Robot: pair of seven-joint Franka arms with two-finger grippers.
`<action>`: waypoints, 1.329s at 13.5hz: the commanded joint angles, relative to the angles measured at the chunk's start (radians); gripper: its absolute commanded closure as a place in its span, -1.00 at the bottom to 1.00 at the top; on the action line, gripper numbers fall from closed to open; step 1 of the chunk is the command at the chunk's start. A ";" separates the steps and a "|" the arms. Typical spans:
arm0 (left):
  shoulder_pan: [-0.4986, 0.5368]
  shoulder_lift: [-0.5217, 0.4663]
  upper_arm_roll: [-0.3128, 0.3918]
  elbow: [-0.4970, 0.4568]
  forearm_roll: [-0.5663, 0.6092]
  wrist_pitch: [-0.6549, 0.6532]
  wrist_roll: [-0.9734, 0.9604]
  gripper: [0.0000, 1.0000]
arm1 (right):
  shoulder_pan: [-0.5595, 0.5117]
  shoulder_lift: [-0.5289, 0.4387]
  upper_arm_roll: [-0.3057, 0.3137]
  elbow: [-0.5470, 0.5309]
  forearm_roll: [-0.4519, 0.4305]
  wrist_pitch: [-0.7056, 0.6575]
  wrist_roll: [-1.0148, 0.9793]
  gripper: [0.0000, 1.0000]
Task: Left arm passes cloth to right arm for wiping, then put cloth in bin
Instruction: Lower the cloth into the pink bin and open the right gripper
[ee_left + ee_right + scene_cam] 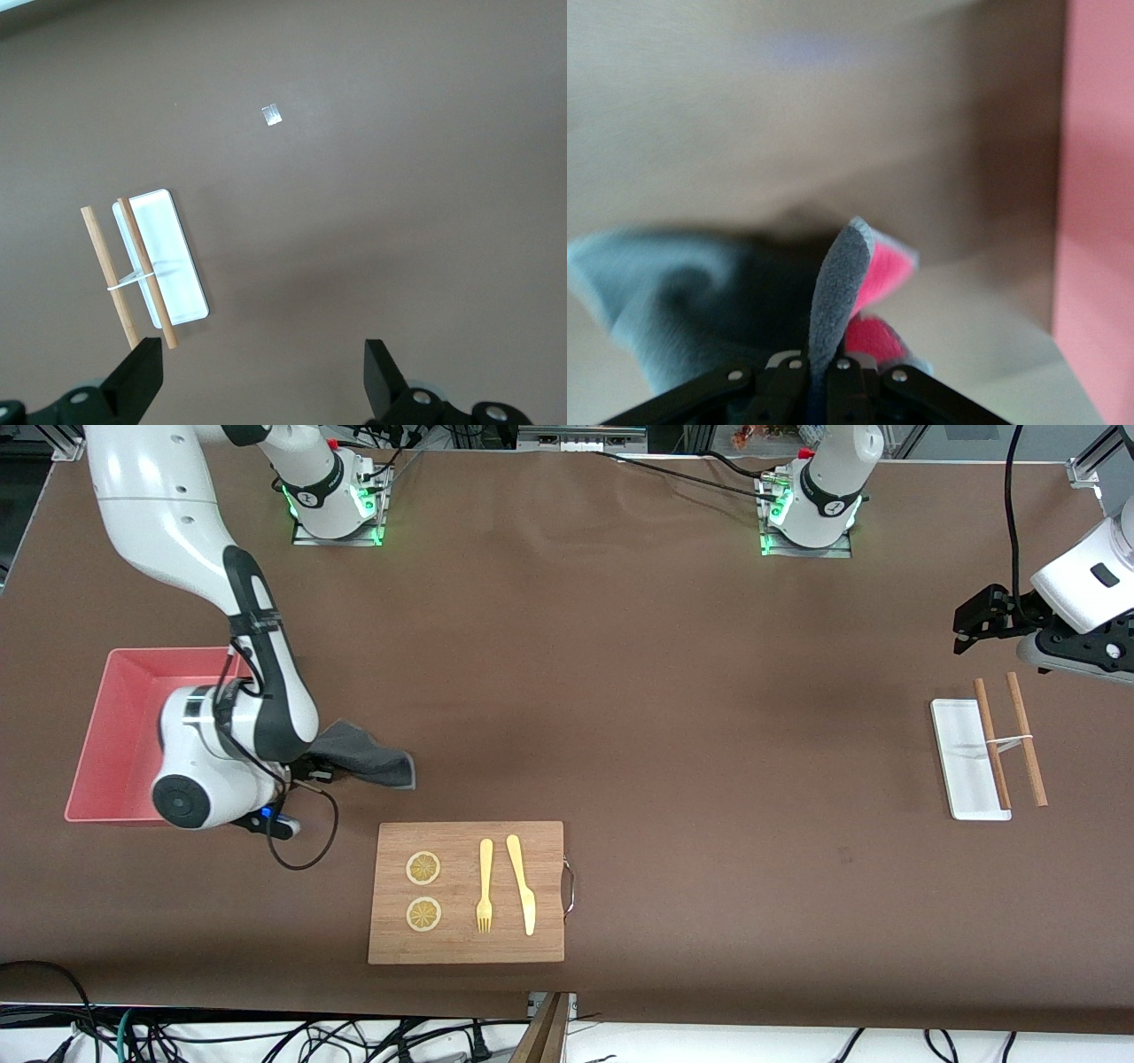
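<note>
My right gripper [819,376] pinches the cloth [363,755] low over the table just beside the bin [111,731] — 1 corner trails toward the wooden board [467,892]. My left gripper [264,376] waits, fingers spread, over the white tray [177,266].

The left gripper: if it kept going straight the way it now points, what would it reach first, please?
Probably bare table: the left gripper, fingers open, points down at brown surface beside the white tray and chopsticks, though depth is uncertain.
</note>
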 commanded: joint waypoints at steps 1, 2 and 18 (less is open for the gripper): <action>0.001 -0.010 -0.006 -0.010 0.019 -0.005 -0.014 -1.00 | -0.013 -0.024 -0.003 0.151 -0.018 -0.217 -0.037 1.00; 0.001 -0.010 -0.006 -0.007 0.017 -0.005 -0.014 -1.00 | -0.036 -0.038 -0.003 0.214 -0.018 -0.283 -0.069 1.00; -0.013 0.013 -0.008 0.003 -0.010 0.005 -0.016 -1.00 | -0.313 -0.194 -0.118 -0.098 -0.258 -0.133 -0.680 1.00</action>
